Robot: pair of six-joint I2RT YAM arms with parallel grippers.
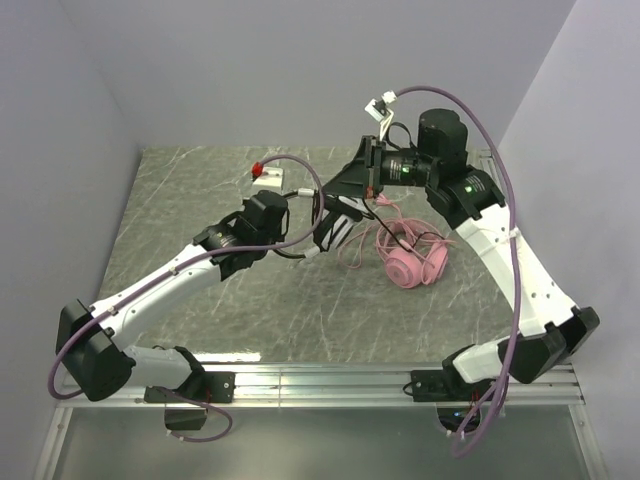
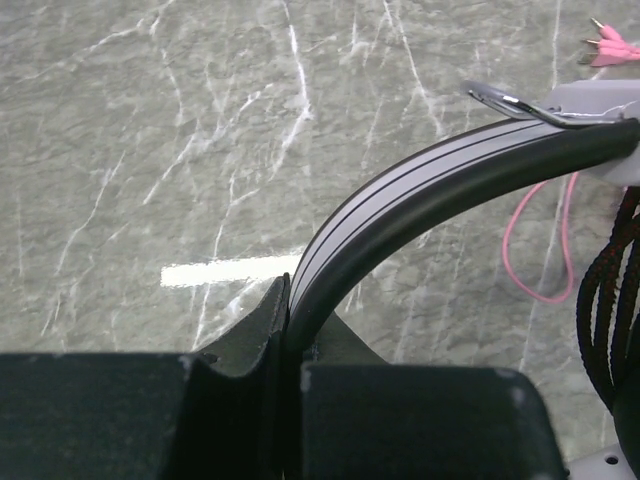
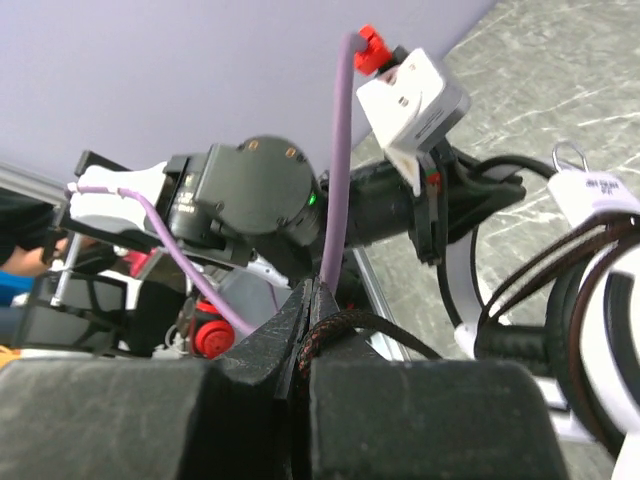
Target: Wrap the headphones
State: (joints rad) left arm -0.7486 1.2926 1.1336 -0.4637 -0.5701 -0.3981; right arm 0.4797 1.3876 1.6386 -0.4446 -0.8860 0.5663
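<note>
so, overhead: left gripper (image 1: 312, 226) and right gripper (image 1: 338, 187) meet at the black-and-white headset (image 1: 340, 228), held above mid-table; pink headset (image 1: 405, 264) lies just beside it on the grey marbled table (image 1: 200, 190); plain lilac walls.
left wrist: jaws pinch the headband (image 2: 420, 190).
right wrist: jaws pressed together on the black cable (image 3: 345, 322).
step: likely winding the cable; next calls for a taut loop around the headset.

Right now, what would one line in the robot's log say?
left gripper: shut on black-and-white headphones, at headband | right gripper: shut on black cable | pink headphones: on table
</note>
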